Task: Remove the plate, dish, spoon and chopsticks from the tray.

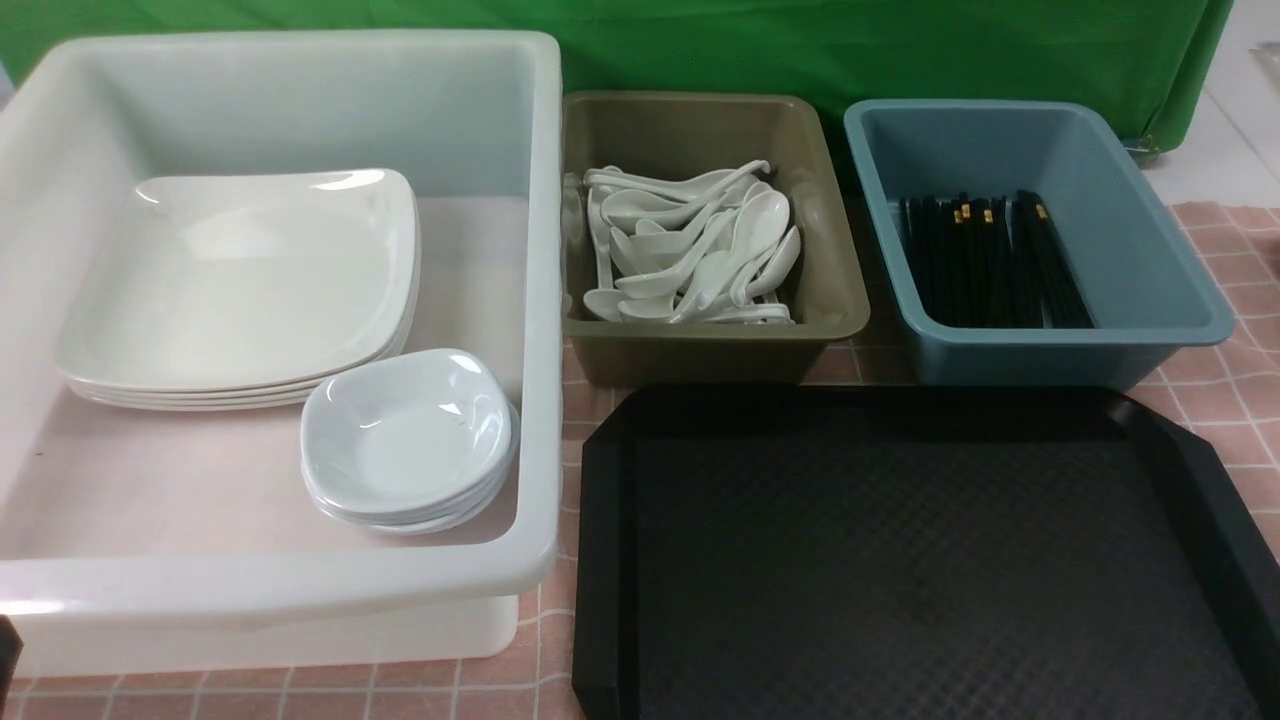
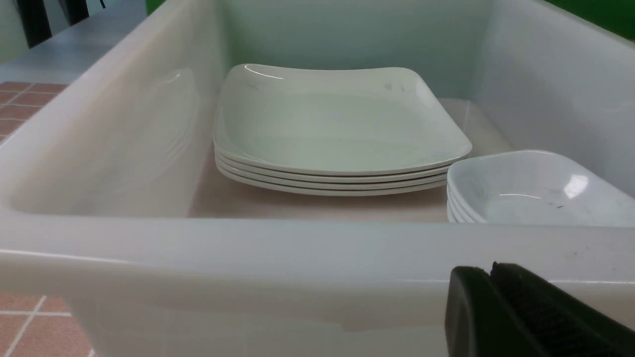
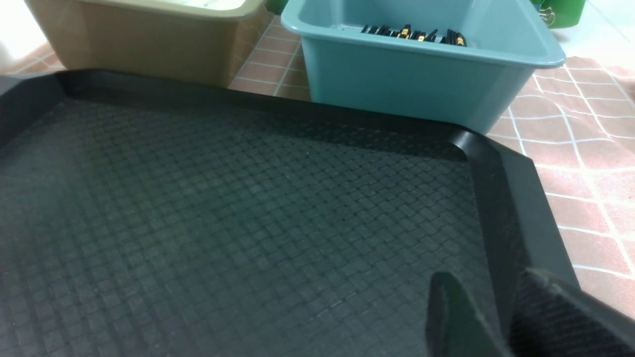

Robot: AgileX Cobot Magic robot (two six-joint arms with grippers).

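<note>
The black tray (image 1: 900, 560) lies at the front right with nothing on its diamond-textured floor (image 3: 223, 223). The plate (image 1: 240, 280) tops a stack of white plates (image 2: 337, 124) inside the big white tub. Beside that stack, the dish (image 1: 405, 420) tops a stack of small dishes (image 2: 536, 191). Several white spoons (image 1: 690, 250) lie in the olive tub. Black chopsticks (image 1: 990, 260) lie in the blue tub (image 3: 412, 74). My left gripper (image 2: 488, 270) is shut and empty, just outside the white tub's near wall. My right gripper (image 3: 488, 277) hangs open and empty over the tray's right rim.
The white tub (image 1: 540, 300) fills the left side, with the olive tub (image 1: 700, 350) and the blue tub (image 1: 1060, 355) behind the tray. A pink checked cloth (image 1: 1230, 380) covers the table. A green backdrop (image 1: 800, 50) closes the far side.
</note>
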